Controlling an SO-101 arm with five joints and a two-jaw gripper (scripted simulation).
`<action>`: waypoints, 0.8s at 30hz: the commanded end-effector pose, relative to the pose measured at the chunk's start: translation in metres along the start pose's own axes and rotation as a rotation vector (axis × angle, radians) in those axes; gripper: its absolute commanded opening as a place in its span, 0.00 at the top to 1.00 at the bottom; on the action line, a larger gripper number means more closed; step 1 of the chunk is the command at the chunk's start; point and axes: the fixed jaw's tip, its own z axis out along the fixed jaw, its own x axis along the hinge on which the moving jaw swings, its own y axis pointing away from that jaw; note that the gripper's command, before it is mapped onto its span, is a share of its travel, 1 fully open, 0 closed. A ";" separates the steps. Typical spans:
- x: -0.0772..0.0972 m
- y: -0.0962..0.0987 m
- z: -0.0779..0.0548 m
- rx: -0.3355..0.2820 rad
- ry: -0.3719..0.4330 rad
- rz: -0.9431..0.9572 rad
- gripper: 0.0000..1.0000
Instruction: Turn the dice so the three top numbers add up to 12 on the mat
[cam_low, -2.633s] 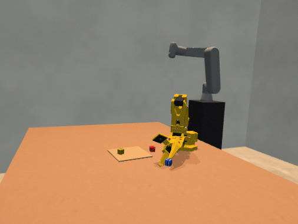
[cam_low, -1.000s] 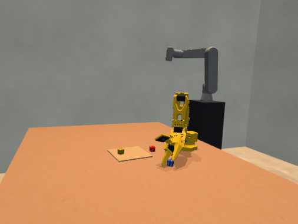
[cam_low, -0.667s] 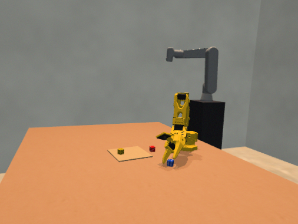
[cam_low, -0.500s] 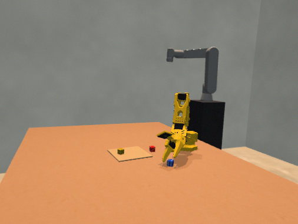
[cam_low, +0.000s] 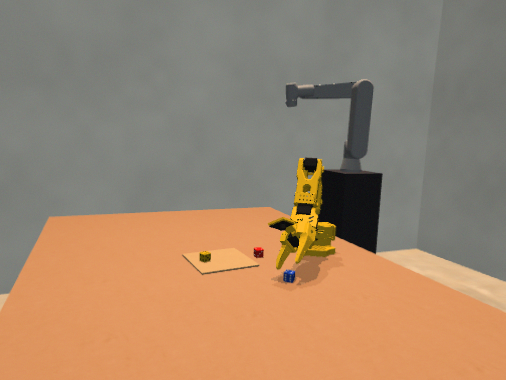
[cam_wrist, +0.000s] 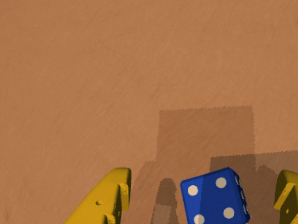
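Claw [cam_low: 290, 260] fingers were seen partly spread, pointing down, with nothing pinched between them; the tips were held just above the small blue die with white pips [cam_low: 289, 275]. The yellow five-joint arm [cam_low: 307, 200] was folded steeply, its upper links raised upright and the wrist bent down toward the orange counter [cam_low: 125, 320]. In the wrist view, the blue die [cam_wrist: 214, 201] was seen on the counter between the two yellow fingers, tilted to the camera, a face with four white pips being shown. It lay off the flat tan square mat [cam_low: 225, 262], near its right corner. A small yellow die with dark pips [cam_low: 205, 256] was seen resting on the mat. A small red die [cam_low: 258, 252] lay on the counter just beside the mat's right edge.
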 end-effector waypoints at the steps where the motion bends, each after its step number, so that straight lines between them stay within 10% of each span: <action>1: -0.004 0.006 -0.006 0.104 0.243 -0.081 0.72; 24: -0.004 0.006 -0.006 0.165 0.352 -0.134 0.72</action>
